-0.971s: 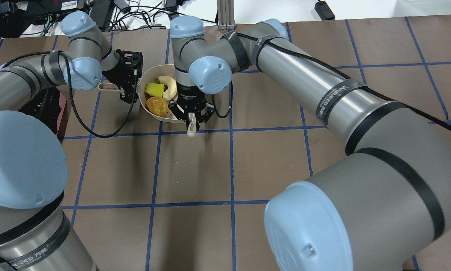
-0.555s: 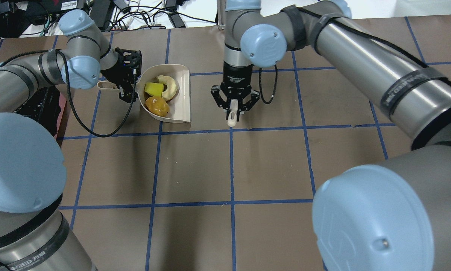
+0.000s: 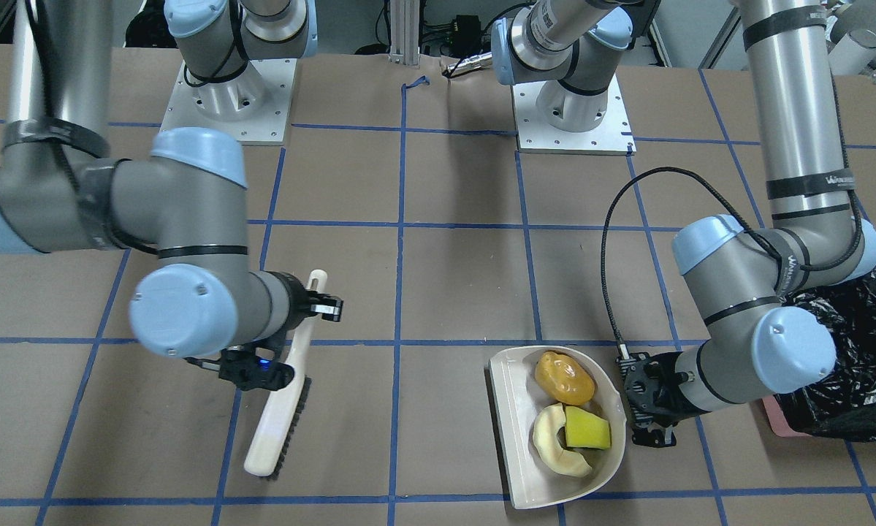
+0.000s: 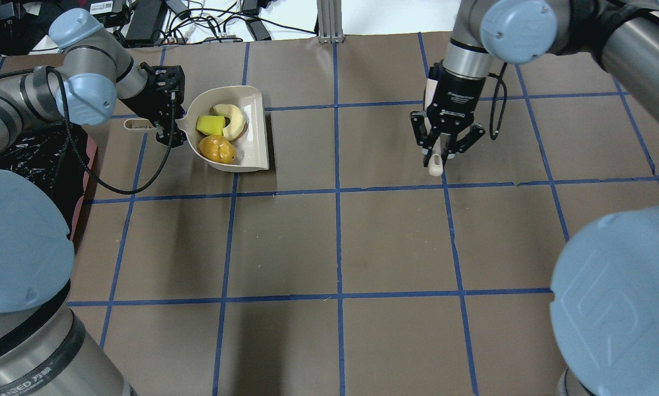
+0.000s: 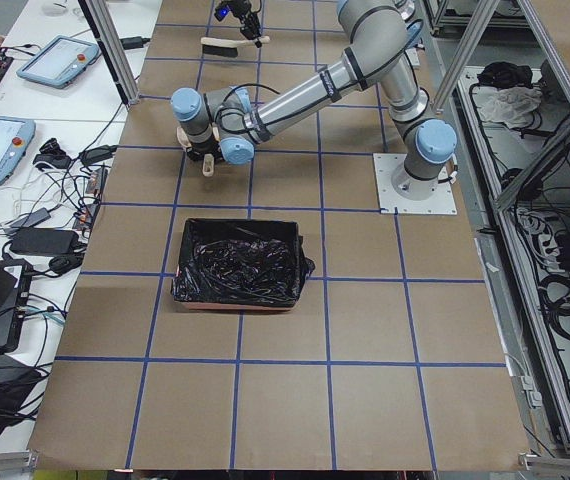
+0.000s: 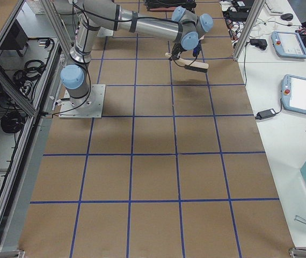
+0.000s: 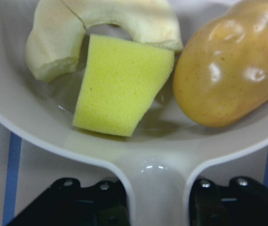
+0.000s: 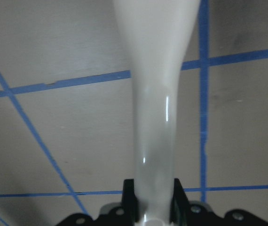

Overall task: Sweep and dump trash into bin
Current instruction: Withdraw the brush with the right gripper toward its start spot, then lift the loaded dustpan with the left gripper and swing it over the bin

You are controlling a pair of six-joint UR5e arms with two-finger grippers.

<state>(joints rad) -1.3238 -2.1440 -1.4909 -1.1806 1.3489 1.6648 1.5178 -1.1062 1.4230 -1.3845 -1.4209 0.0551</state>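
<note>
Since earlier frame right gripper (image 4: 438, 148) swung well off to right, clamped on brush (image 3: 280, 409) handle. Dustpan (image 4: 255, 132) shifted slightly leftward. Left gripper (image 4: 161, 125) clamped on dustpan handle. Trash (image 4: 217, 149) all in pan, pieces touching: potato lump (image 7: 232, 70), yellow wedge (image 7: 120, 84), cream crescent (image 7: 54, 42). Bin (image 3: 858, 365) lies left of pan, beyond handle end; pan's open lip faces away from it. Left arm nearer, so likely carry across, then tip.

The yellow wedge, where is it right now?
The yellow wedge lies in the beige dustpan, upper left in the overhead view, beside the cream crescent and the orange-brown lump.
</note>
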